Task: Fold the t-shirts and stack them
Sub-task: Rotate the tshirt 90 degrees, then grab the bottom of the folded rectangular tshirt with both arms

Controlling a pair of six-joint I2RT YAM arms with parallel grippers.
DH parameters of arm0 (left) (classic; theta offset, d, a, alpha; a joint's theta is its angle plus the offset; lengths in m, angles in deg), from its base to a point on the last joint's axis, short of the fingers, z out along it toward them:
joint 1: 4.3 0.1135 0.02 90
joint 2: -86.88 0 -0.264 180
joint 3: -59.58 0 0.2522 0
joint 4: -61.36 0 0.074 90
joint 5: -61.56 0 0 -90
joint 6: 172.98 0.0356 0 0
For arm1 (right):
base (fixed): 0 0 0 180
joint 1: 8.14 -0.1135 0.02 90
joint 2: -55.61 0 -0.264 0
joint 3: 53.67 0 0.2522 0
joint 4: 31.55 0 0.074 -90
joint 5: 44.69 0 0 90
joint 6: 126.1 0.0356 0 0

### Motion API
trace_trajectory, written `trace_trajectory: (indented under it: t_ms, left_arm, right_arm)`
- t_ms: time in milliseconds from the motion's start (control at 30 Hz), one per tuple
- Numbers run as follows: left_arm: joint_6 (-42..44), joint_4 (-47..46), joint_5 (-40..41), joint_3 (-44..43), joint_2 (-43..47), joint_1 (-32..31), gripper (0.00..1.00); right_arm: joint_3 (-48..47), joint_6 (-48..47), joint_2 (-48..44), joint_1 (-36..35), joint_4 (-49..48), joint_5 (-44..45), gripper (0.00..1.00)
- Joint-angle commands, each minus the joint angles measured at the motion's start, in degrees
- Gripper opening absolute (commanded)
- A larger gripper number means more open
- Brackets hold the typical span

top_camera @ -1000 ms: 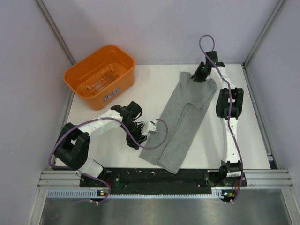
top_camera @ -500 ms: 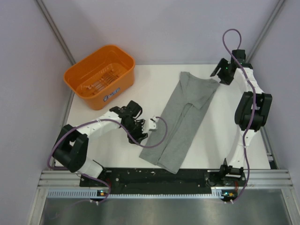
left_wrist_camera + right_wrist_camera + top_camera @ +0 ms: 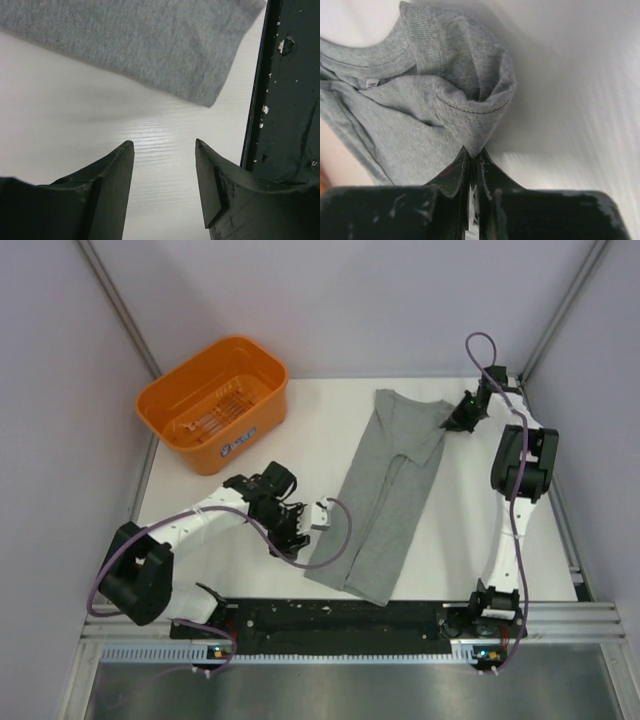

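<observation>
The grey shirt (image 3: 385,495) lies as a long folded strip across the middle of the surface (image 3: 300,420), collar at the far end. The right pincer (image 3: 474,156) is clamped on a stitched hem near the collar. The left pincer (image 3: 164,150) gapes over bare surface beside the shirt's near corner. The print on the white collar tag (image 3: 371,83) and on the sticker (image 3: 236,443) on the orange basket (image 3: 180,445) is too small to read.
</observation>
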Motion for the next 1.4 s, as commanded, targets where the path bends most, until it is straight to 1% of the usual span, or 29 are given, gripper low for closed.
trace_trajectory:
  t_ms: [0,33,67,100,133,167,200,267,367,433,500,600,633,733,833,900,967,1033,1067,1100,1133,1167,1233,1267,1333,1367]
  left_arm:
    - [2.68,1.51,-4.76,-0.80,1.94,-1.13,0.58]
    - [2.85,1.33,-4.50,-1.15,1.50,-1.83,0.58]
    - [2.77,0.98,-4.24,-1.41,1.24,-3.06,0.58]
    - [2.77,0.72,-3.80,-1.77,0.71,-4.38,0.59]
    - [2.77,0.54,-3.27,-2.03,0.27,-5.69,0.59]
    - [2.68,0.28,-2.75,-2.29,-0.25,-7.10,0.59]
    - [2.51,-0.16,-2.05,-2.38,-0.70,-8.85,0.59]
    - [2.50,-1.04,-0.46,-2.38,-1.57,-10.45,0.59]
    - [2.68,-3.15,0.51,-2.12,-1.67,-11.24,0.59]
    - [3.82,-4.12,-0.80,-2.29,-1.49,-11.51,0.59]
    - [4.96,-4.56,-2.99,-2.56,-1.58,-12.21,0.59]
    - [5.84,-6.83,-3.97,-1.43,-2.19,-13.79,0.61]
    - [6.19,-7.63,-3.89,-0.63,-2.63,-14.40,0.61]
    - [7.60,-9.47,-2.92,1.39,-3.86,-16.60,0.63]
    - [7.08,-12.37,0.67,2.71,-4.39,-18.10,0.63]
    - [7.07,-14.31,2.43,3.41,-4.04,-18.19,0.63]
    - [7.60,-14.93,2.97,3.68,-4.13,-18.36,0.63]
    - [7.51,-15.10,3.85,3.59,-4.65,-18.98,0.63]
    - [7.60,-15.11,4.46,3.68,-5.00,-19.33,0.63]
    - [7.43,-15.28,5.42,3.77,-5.35,-19.77,0.62]
    - [7.43,-15.37,5.95,3.68,-5.71,-20.21,0.61]
    - [7.60,-15.28,6.31,3.68,-6.06,-20.64,0.60]
    - [8.04,-14.76,6.84,3.86,-6.50,-21.52,0.59]
    - [8.21,-14.67,7.27,3.86,-6.85,-21.96,0.58]
    - [8.39,-14.66,7.80,4.03,-7.03,-22.93,0.58]
    - [8.22,-14.75,8.07,4.03,-7.20,-23.37,0.57]
  right_arm:
    - [-12.68,4.60,8.84,-2.49,-1.47,-6.36,0.00]
    - [-16.37,6.09,10.59,-3.20,-1.47,-6.54,0.00]
    - [-19.46,6.54,11.83,-3.72,-1.47,-6.72,0.04]
    - [-22.62,7.33,13.15,-4.25,-1.47,-6.72,0.15]
    - [-25.00,7.77,13.77,-4.52,-1.64,-6.72,0.28]
    - [-25.63,8.12,13.69,-4.52,-1.82,-6.63,0.40]
    - [-25.03,7.69,12.90,-4.43,-1.82,-6.11,0.56]
    - [-21.62,5.15,9.49,-4.00,-1.82,-4.88,0.78]
    - [-13.36,-0.03,0.97,-1.72,-2.17,-2.77,0.99]
    - [-7.13,-3.55,-5.62,0.04,-3.39,-2.06,0.99]
    - [0.43,-7.24,-13.61,1.19,-7.16,-1.62,0.99]
    - [14.21,-12.17,-27.58,1.37,-14.01,-0.74,0.99]
    - [19.57,-13.13,-32.49,1.28,-17.25,-1.87,0.99]
    - [35.75,-16.47,-46.04,-0.03,-28.50,-9.42,0.99]
    - [51.04,-28.22,-59.31,-4.50,-35.55,-14.18,0.99]
    - [60.89,-40.16,-67.84,-10.20,-36.10,-16.37,0.99]
    - [66.88,-47.04,-76.01,-15.74,-35.92,-17.00,0.99]
    - [70.50,-52.75,-81.48,-19.18,-31.03,-22.86,0.99]
    - [71.82,-56.26,-83.85,-21.03,-26.56,-26.28,0.99]
    - [72.44,-61.87,-85.87,-22.78,-18.68,-29.10,0.99]
    - [73.06,-66.36,-87.81,-25.33,-13.38,-29.48,0.99]
    - [73.76,-69.10,-90.00,-27.87,-9.59,-27.31,0.99]
    - [76.48,-70.79,-93.61,-33.85,-6.05,-19.86,0.97]
    - [77.62,-72.11,-94.85,-36.23,-3.77,-17.55,0.95]
    - [79.65,-77.98,-96.26,-40.80,1.49,-16.39,0.79]
    - [80.26,-80.70,-96.35,-43.43,3.87,-16.39,0.69]
